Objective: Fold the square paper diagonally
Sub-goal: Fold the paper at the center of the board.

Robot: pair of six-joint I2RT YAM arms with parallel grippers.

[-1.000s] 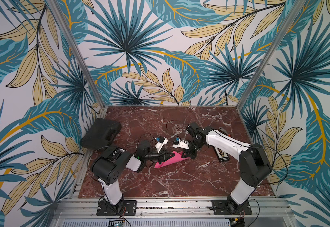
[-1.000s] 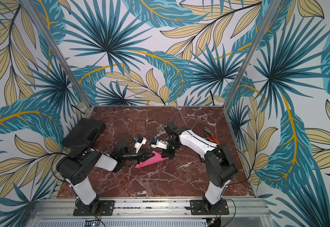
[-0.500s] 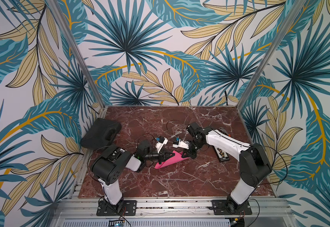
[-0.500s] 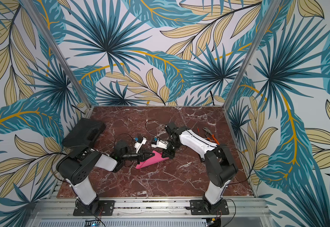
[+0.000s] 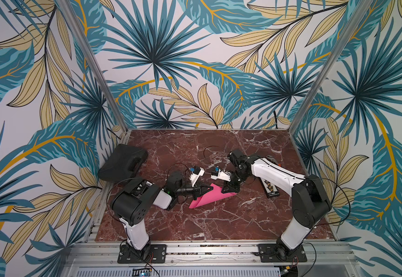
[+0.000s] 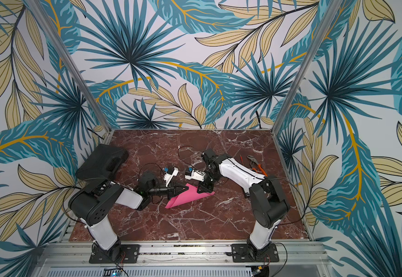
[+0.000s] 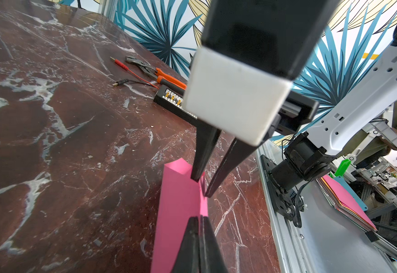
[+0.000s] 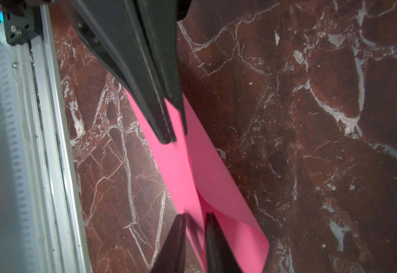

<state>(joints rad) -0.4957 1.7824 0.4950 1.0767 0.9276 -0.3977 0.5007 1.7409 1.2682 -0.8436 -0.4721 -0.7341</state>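
Left wrist view shows the square paper (image 7: 180,208), thin, matte, bright pink and loosely doubled into a triangle. The left gripper (image 7: 198,218) pinches its edge with jaws pressed together, and the right gripper (image 7: 201,186) straddles the raised edge with fingers parted. In both top views it lies near the table's middle, its right end farther right than a second ago, on the glossy, white-veined red-brown marble tabletop (image 5: 219,227) walled by palm-leaf wallpaper (image 5: 195,48).
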